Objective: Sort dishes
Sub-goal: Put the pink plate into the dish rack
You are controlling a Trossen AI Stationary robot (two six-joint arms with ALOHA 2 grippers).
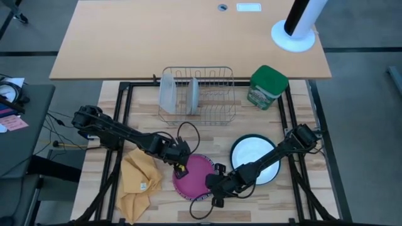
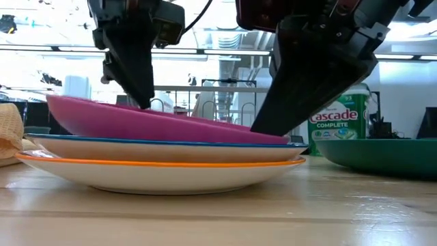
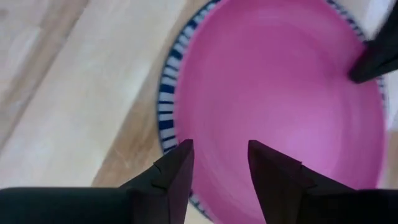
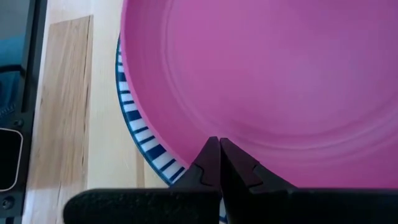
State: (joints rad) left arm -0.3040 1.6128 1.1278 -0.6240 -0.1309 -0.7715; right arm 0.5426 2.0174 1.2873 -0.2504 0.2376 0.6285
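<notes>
A magenta-pink plate lies on top of a blue-striped plate, which sits on an orange-rimmed plate. This stack stands near the table's front edge. In the low view the magenta plate is tilted, its left side raised. My left gripper stands open over the plate's far-left rim. My right gripper is shut, down on the plate's right side. A white plate with a dark green rim lies flat to the right of the stack. My left gripper points steeply down over the magenta plate's far-left rim; I cannot tell whether its fingertips touch it. My right gripper presses its shut fingertips down on the magenta plate's inner face just inside the right rim, slanting down from the table's right. There the plate rests on the blue-striped plate.
A wire dish rack at the back holds two upright plates, a whitish one and a grey-blue one. A green canister stands to its right. A yellow cloth lies left of the stack.
</notes>
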